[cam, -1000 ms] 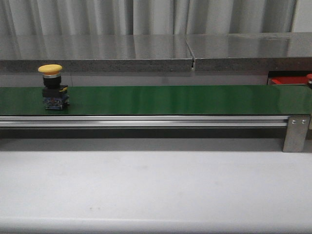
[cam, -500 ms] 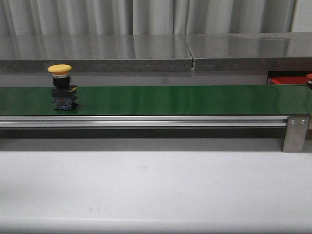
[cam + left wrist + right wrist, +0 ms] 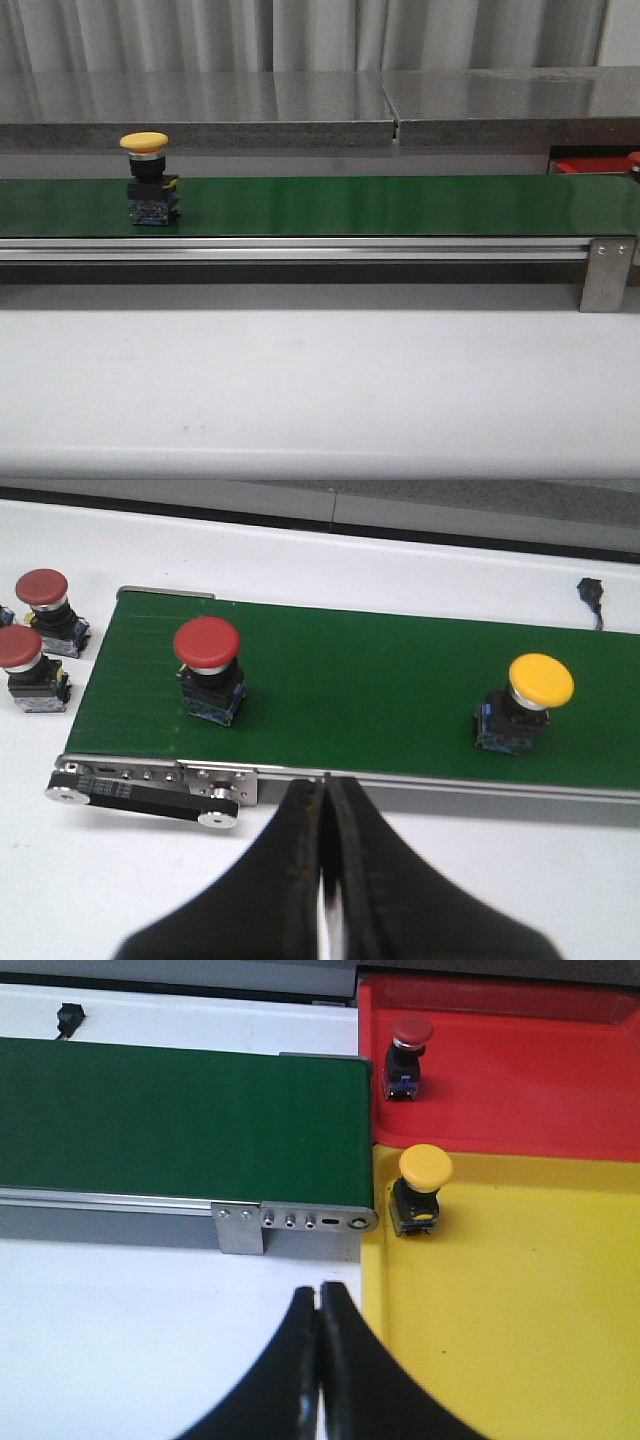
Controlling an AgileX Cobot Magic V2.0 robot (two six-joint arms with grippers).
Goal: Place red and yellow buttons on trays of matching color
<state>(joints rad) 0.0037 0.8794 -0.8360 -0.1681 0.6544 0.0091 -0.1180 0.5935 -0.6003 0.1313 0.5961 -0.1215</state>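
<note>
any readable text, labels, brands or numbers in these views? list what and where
None readable in any view.
Yellow button on the belt: blue base, no legible print.
Red button on the belt: no marking visible on its cap.
Red tray and yellow tray: plain.
Green belt: plain.

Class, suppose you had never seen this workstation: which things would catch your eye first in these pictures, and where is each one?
The long green belt dominates, with a yellow button standing upright on it toward the left in the front view. In the right wrist view, a red tray and a yellow tray sit side by side at the belt's end, each already holding one matching button. Both grippers, left and right, are shut and empty.
</note>
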